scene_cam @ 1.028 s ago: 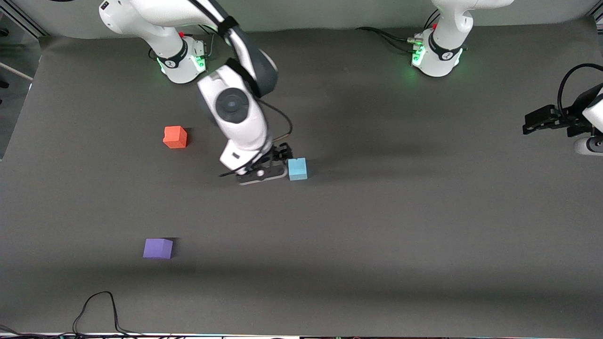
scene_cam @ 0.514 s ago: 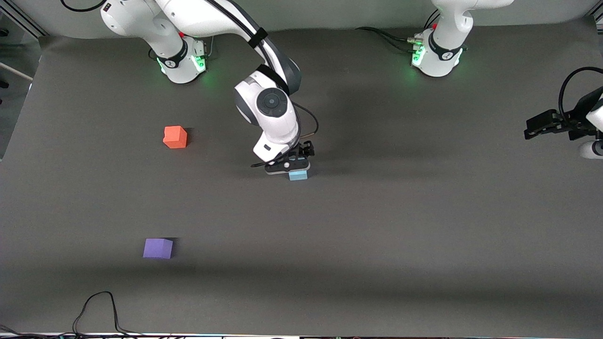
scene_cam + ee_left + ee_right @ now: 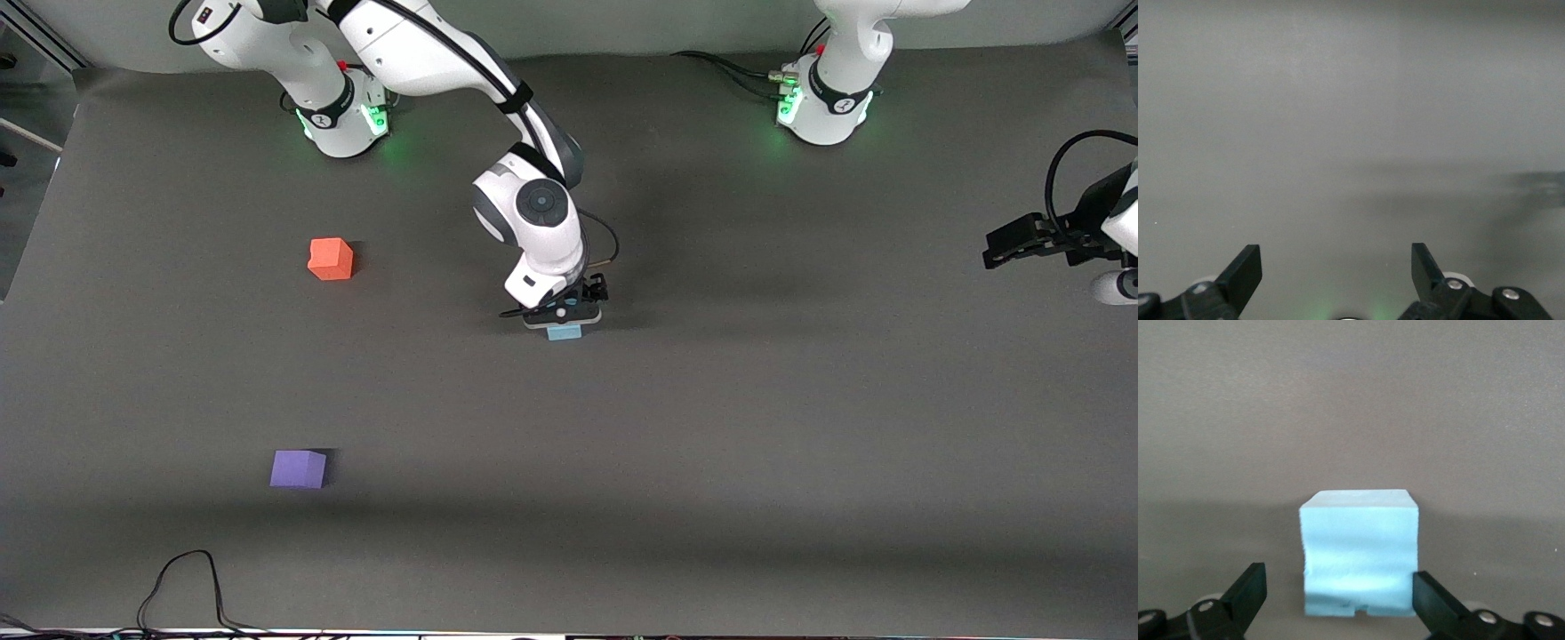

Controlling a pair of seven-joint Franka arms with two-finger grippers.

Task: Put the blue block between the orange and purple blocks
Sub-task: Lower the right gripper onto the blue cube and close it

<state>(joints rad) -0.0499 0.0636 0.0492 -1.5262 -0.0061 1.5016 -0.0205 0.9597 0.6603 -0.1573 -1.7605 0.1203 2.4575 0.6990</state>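
The blue block (image 3: 564,333) rests on the dark mat near the table's middle. My right gripper (image 3: 563,318) hangs directly over it, open. In the right wrist view the blue block (image 3: 1358,553) sits between the spread fingers of the right gripper (image 3: 1338,581), closer to one fingertip (image 3: 1426,587). The orange block (image 3: 330,259) lies toward the right arm's end. The purple block (image 3: 298,468) is nearer the front camera than the orange one. My left gripper (image 3: 1000,244) waits open at the left arm's end, and the left gripper (image 3: 1335,257) holds nothing.
A black cable (image 3: 187,578) loops on the mat by the front edge, nearer the camera than the purple block. The right arm's base (image 3: 342,111) and the left arm's base (image 3: 827,102) stand along the back of the grey mat (image 3: 711,444).
My right gripper has swung from beside the blue block toward the left arm's end and now sits over the block. The left gripper has barely shifted. No block has moved.
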